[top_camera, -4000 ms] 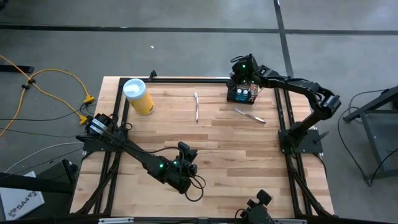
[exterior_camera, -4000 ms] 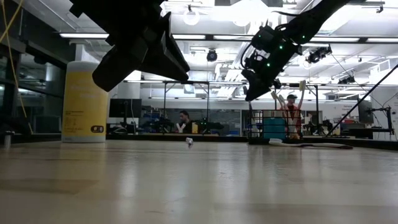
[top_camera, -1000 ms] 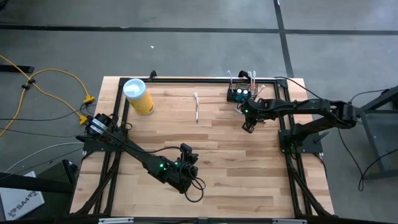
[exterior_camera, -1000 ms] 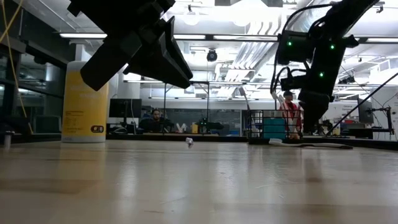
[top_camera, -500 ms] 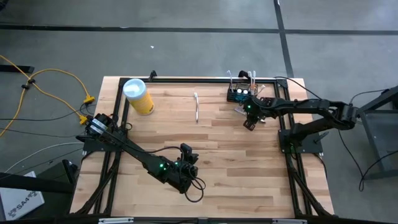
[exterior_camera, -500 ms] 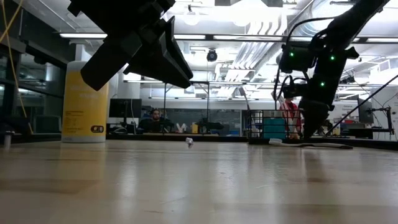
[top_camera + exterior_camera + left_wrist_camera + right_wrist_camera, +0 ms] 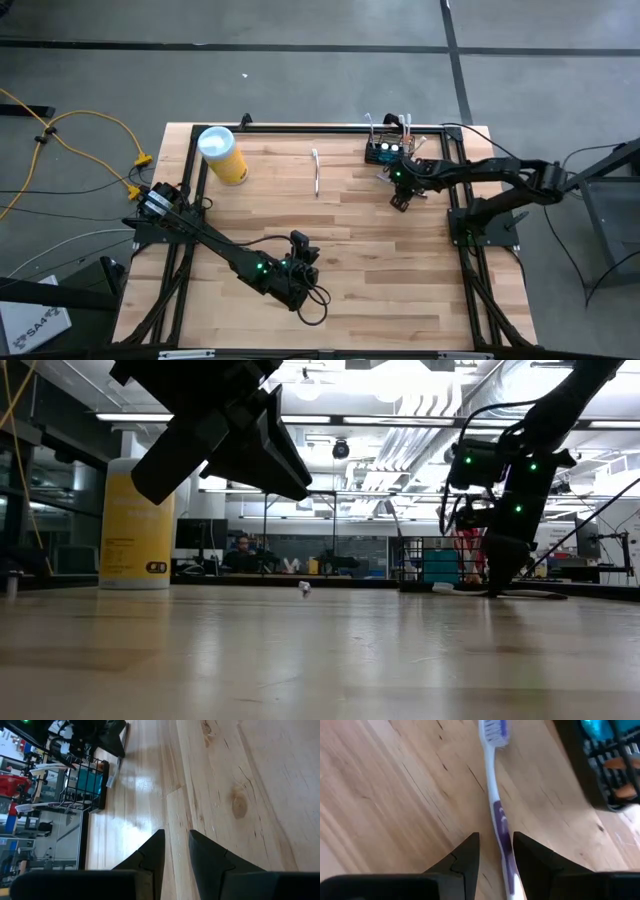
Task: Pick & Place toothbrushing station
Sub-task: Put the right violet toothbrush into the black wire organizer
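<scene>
My right gripper [image 7: 494, 851], jaws slightly parted and empty, hovers over the toothbrush [image 7: 496, 800] at the table's two o'clock, beside the toothbrushing station [image 7: 389, 150]. It's light, stiff, slippery; I'd pinch mid-handle. The left gripper [image 7: 175, 851] waits empty, narrowly parted.

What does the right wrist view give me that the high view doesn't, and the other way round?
Only the right wrist view shows the white-and-purple toothbrush lying flat, its handle running between the right gripper's open fingers. Only the high view shows the yellow canister, a second toothbrush mid-table, and the left gripper waiting near the front. Both show the black mesh basket beside the right gripper.
</scene>
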### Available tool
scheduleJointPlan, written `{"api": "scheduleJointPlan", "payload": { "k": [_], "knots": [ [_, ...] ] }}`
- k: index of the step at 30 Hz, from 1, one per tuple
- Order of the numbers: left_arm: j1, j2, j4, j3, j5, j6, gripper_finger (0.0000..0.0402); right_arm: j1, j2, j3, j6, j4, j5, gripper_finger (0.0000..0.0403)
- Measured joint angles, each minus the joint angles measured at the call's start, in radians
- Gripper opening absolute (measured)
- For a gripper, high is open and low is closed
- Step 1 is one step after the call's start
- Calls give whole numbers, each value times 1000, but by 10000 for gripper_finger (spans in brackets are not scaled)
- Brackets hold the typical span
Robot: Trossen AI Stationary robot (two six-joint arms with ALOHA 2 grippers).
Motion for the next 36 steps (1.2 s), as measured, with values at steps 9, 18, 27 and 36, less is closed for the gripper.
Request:
{"api": "scheduleJointPlan", "payload": {
  "k": [9, 18, 27, 36],
  "knots": [
    [0, 0, 4, 0, 0, 9, 81, 2, 89, 6, -8, 61, 49, 98],
    [0, 0, 6, 0, 0, 9, 81, 2, 79, 3, 1, 34, 45, 36],
    [0, 0, 6, 0, 0, 9, 81, 1, 79, 4, 40, 12, 73, 98],
    [0, 0, 6, 0, 0, 9, 81, 0, 78, 5, 77, -23, 87, 145]
  ]
}}
